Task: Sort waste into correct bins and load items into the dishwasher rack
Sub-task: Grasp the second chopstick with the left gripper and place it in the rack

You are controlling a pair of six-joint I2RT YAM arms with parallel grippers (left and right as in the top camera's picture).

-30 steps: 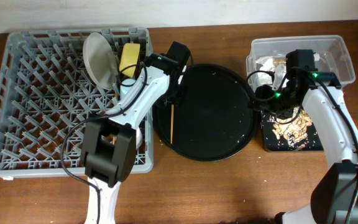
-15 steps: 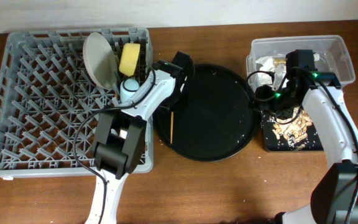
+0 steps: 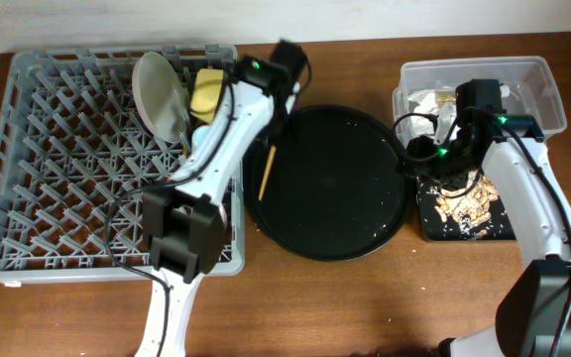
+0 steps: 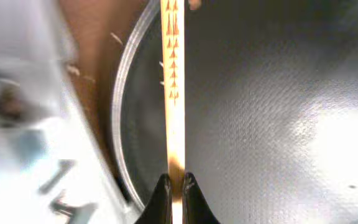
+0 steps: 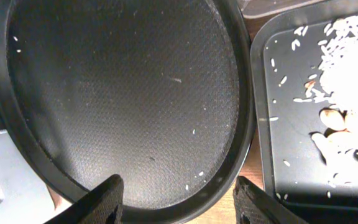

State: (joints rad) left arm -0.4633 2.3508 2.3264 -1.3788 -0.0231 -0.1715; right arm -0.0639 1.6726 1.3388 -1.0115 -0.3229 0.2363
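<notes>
Chopstick in left hand, over round tray.

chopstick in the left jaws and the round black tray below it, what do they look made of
Chopstick: looks like wood or bamboo, pale tan and matte, with a printed or burnt dark triangle pattern along it. Round black tray: probably plastic, a fine pebbled texture with a soft sheen where light hits, and a smooth raised rim; coated metal can't be ruled out.
</notes>
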